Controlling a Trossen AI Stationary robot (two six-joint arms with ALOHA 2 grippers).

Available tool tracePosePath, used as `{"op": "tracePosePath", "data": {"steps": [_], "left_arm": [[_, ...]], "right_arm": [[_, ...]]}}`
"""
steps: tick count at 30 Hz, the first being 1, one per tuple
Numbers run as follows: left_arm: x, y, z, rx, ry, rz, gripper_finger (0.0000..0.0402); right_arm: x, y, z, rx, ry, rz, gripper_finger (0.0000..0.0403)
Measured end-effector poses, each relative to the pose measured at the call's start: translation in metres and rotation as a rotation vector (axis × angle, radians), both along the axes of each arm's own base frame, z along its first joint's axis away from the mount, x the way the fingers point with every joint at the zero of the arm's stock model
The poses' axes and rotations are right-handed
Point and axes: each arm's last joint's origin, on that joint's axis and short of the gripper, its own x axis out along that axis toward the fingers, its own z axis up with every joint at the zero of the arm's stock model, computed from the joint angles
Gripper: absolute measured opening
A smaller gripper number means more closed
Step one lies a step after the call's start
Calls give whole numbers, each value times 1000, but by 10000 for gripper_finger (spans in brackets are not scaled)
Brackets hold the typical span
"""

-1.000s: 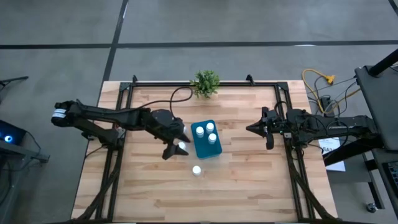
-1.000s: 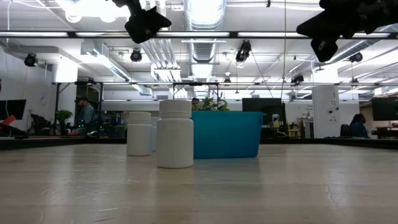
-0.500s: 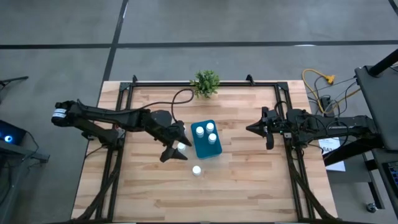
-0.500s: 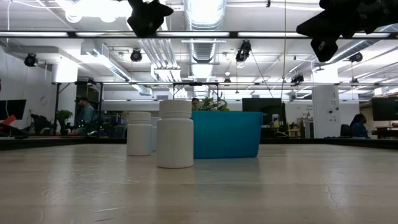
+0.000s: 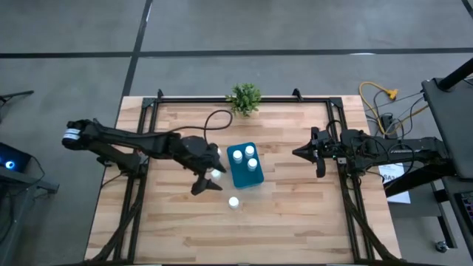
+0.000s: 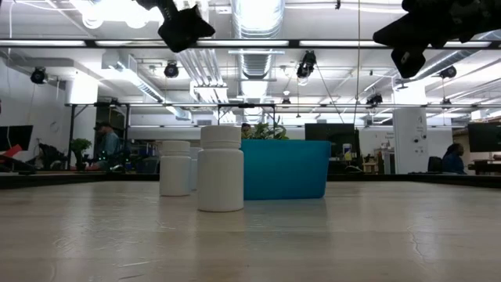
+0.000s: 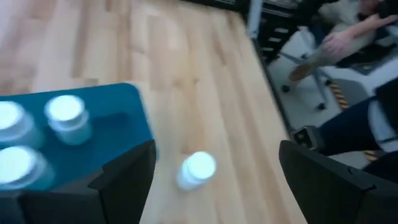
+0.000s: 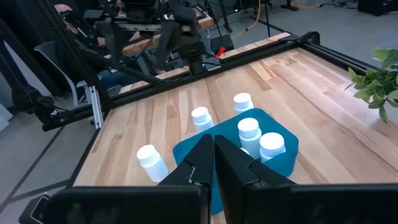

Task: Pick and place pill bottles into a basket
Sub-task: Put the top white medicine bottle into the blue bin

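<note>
I'm holding the left gripper (image 5: 208, 176) above the table, fingers spread wide and empty, over a pill bottle (image 5: 216, 174) standing just left of the basket (image 5: 244, 165). Three bottles (image 5: 250, 151) are sitting inside the basket; another (image 5: 233, 202) is standing nearer me. The right gripper (image 5: 310, 153) is waiting at the right, fingers pressed together, empty.

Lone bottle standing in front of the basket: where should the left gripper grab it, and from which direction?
Grip the lone bottle around its body just below the cap, descending from above. It stands upright on bare table, clear of the basket, so the open left gripper probably has room to straddle it.
</note>
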Motion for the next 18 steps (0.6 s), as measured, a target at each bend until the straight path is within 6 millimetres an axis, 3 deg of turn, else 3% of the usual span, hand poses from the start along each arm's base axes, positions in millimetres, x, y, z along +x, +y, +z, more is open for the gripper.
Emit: {"op": "tracePosePath", "data": {"steps": [18], "left_arm": [[-6,2,-3,64,48,41,322]], "right_arm": [[0,0,0,2,-3,0,8]]}}
